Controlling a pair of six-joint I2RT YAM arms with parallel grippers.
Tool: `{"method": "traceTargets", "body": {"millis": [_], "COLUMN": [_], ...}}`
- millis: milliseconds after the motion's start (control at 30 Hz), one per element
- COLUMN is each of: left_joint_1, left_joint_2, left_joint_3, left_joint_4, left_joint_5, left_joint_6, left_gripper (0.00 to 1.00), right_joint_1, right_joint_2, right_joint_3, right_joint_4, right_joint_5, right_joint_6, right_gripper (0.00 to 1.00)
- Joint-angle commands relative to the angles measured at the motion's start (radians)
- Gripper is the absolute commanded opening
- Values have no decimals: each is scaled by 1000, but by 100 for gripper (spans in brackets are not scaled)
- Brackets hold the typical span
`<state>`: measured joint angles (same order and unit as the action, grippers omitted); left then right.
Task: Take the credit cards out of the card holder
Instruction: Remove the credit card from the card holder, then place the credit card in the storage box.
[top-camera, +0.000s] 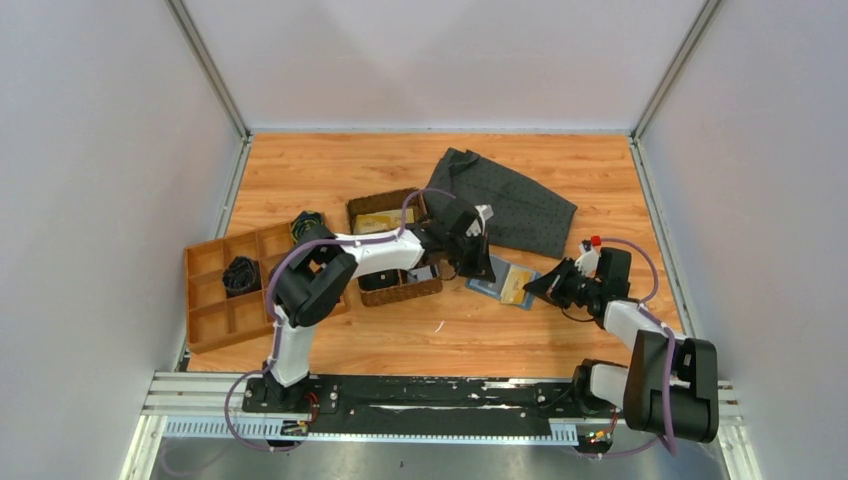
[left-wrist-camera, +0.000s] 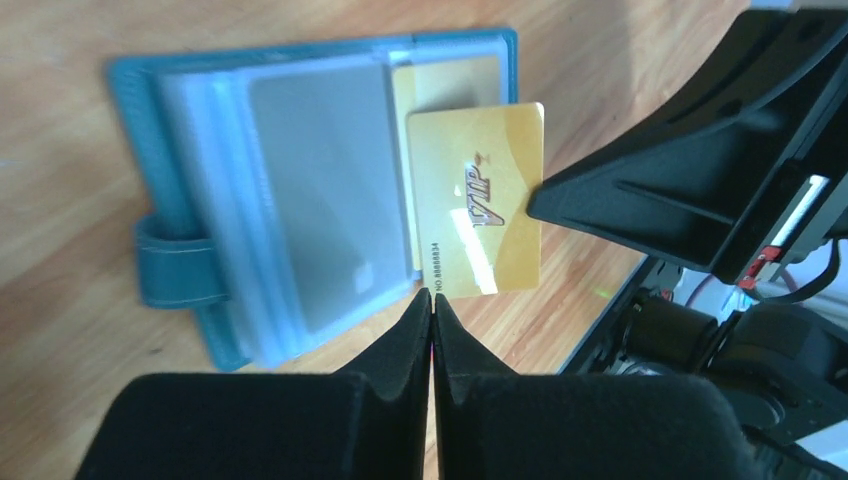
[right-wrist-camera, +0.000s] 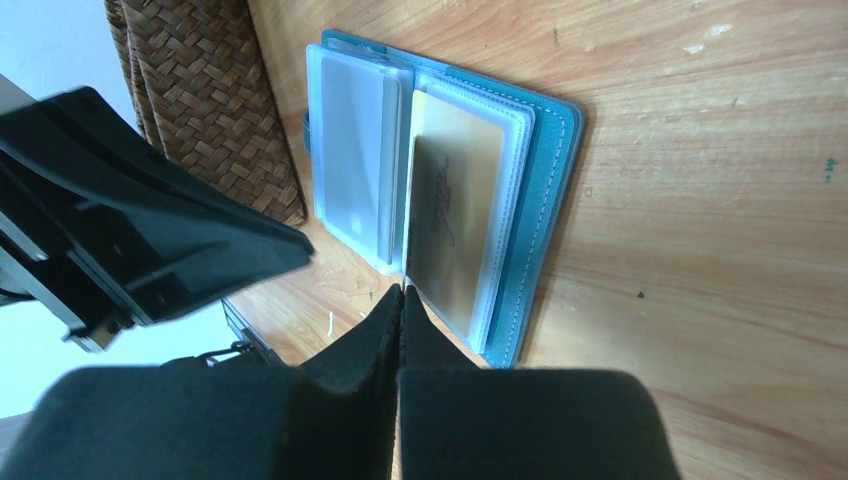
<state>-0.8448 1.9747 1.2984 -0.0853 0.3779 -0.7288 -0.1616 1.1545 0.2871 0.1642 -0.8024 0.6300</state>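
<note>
Gold-coloured plastic card (left-wrist-camera: 478, 205) stamped VIP is held up, out of its sleeve, over the open blue-teal bifold card holder (left-wrist-camera: 300, 190), which lies flat on the wooden counter (right-wrist-camera: 720, 200) just ahead of the tips of both arms. The left claw (left-wrist-camera: 432, 305) has its two fingers pressed together with nothing between them, its tips just short of the card's near edge. The right claw (right-wrist-camera: 400, 300) is closed on the edge of the VIP card, poised at the holder's spine from the opposite side. What looks like a grey card (left-wrist-camera: 320, 200) sits fully inside the neighbouring sleeve, and a brown woven basket (right-wrist-camera: 200, 100) stands just beyond the left claw. The VIP card appears to be free of the holder. The risks from here are plain. A closed tip nudging the gold card could knock it out of the right claw's grip. A thin card lying flat gives the fingers little edge to pinch. With both claws crowded over one small holder, a careless move could knock them together.
</note>
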Motion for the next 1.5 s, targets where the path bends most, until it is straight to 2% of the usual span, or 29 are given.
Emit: {"method": "traceTargets", "body": {"millis": [0, 367, 467, 600, 767, 933, 967, 1133, 1267, 1467], "left_joint_1": [-36, -42, -42, -42, -42, -42, -42, -42, -42, -42], "left_joint_2": [69, 145, 153, 156, 156, 158, 158, 144, 115, 23], "left_joint_3": [25, 42, 41, 38, 39, 34, 32, 22, 22, 43], "left_joint_4": [49, 59, 60, 62, 62, 65, 69, 70, 45, -58], "left_joint_5": [43, 47, 45, 45, 46, 46, 48, 46, 18, -39], "left_joint_6": [-34, -34, -34, -34, -34, -37, -41, -39, -16, 48], "left_gripper": [2, 1, 1, 1, 1, 1, 1, 1, 2, 7], "right_joint_1": [-10, 1, 6, 22, 40, 49, 49, 50, 50, 48], "right_joint_2": [20, 87, 93, 116, 136, 188, 198, 202, 150, -80], "right_joint_3": [18, 29, 33, 44, 46, 37, 35, 29, 48, 79], "right_joint_4": [10, 80, 86, 98, 106, 137, 144, 152, 49, -205], "right_joint_5": [-21, -60, -63, -78, -71, -83, -85, -86, -52, 65], "right_joint_6": [-7, 23, 24, 24, 25, 30, 33, 36, 8, -23], "right_gripper": [0, 1, 7, 10, 21, 23, 22, 1, 0, 0]}}
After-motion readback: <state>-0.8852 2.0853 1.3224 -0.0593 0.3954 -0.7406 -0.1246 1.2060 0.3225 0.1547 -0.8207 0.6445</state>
